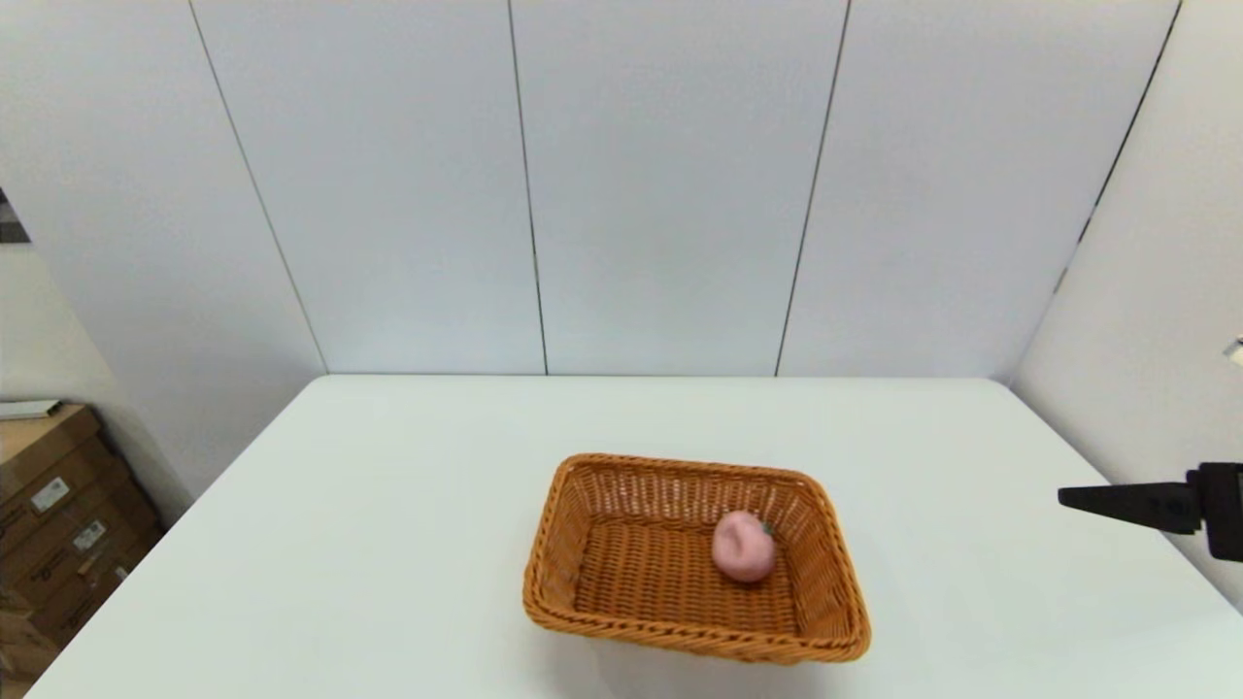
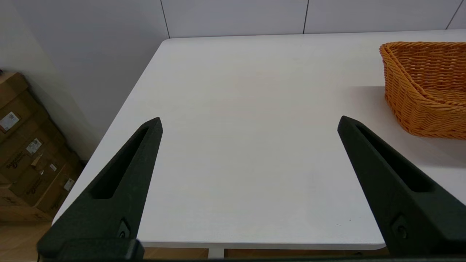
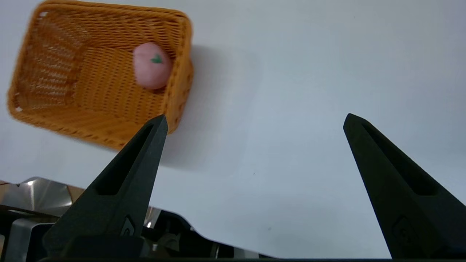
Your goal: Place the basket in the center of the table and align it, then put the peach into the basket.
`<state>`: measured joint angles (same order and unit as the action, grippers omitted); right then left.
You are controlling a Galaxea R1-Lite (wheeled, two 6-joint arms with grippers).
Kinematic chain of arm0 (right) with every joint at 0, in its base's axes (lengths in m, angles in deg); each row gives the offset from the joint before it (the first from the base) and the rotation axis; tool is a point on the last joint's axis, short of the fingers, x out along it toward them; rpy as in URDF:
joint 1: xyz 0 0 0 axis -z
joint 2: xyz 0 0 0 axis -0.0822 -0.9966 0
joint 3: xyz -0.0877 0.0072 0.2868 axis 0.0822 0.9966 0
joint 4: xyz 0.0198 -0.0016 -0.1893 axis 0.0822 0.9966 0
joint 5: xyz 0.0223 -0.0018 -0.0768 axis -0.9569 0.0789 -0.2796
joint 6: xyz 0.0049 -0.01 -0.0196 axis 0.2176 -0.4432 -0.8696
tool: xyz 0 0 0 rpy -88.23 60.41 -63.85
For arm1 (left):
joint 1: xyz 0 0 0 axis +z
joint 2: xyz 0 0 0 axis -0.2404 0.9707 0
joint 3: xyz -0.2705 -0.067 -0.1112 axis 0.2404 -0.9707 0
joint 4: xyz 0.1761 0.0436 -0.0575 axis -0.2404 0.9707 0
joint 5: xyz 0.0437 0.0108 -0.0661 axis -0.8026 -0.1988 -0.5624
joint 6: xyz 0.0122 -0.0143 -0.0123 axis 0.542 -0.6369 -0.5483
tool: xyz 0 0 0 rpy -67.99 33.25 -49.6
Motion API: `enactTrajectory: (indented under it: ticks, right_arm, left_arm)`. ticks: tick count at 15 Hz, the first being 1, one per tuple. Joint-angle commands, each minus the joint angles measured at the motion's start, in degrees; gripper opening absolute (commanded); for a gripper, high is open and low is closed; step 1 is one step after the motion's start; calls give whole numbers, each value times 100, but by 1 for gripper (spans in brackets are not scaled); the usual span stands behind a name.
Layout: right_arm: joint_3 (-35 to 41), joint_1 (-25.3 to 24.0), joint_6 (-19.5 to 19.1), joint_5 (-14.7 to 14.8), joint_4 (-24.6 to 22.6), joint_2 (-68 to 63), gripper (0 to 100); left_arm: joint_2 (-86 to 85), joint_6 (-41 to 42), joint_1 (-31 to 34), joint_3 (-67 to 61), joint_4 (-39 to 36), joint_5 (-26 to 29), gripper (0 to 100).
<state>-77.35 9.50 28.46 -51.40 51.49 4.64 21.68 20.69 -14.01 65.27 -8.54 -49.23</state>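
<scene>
Basket point(image 1: 621, 558) sits on the white table point(image 1: 388, 505), roughly mid-table toward the near edge and turned a little askew, and the peach point(image 1: 744, 547) is lying inside it on the woven floor, over by the basket's right wall. Basket is orange-brown wicker, rectangular, sloped sides, braided rim, no handle. Peach is small, pale pink, round, with a crease across it and a tiny green stem bit.

Right gripper point(image 3: 255, 122) hangs above the table well off to the basket's right, fingers spread wide, nothing between them. Left gripper point(image 2: 249, 122) is out over the table's left side, also wide open and holding nothing, basket just off to one side of it.
</scene>
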Motion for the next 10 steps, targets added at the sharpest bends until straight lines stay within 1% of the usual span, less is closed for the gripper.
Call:
enactTrajectory:
  ticks: [1,2,3,4,5,6,7,8,10]
  right_arm:
    - [1323,-226,207,320,66,2805,100]
    - [1666,-534,339,751,31,3280,100]
    - [2070,-1131,585,1454,-74,3939,100]
    - [2378,-1527,778,1990,-198,4387,100]
    - [2624,-1826,884,2500,-277,4783,100]
    - [2808,-2054,892,2878,-329,5143,100]
    - [2975,-2107,875,3071,-426,5222,100]
    - [3116,-2107,910,3107,-699,5213,100]
    - [3608,-2107,866,3089,-1551,5222,100]
  left_arm:
    - [-1,0,1,-1,5,-2,100]
    - [7,0,1,-1,5,-2,100]
    - [-1,0,1,-1,5,-2,100]
    - [-1,0,1,-1,5,-2,100]
    - [-1,0,1,-1,5,-2,100]
    - [-1,0,1,-1,5,-2,100]
    - [-1,0,1,-1,5,-2,100]
    - [7,-9,1,-1,5,-2,100]
    - [-1,0,1,-1,-4,-2,100]
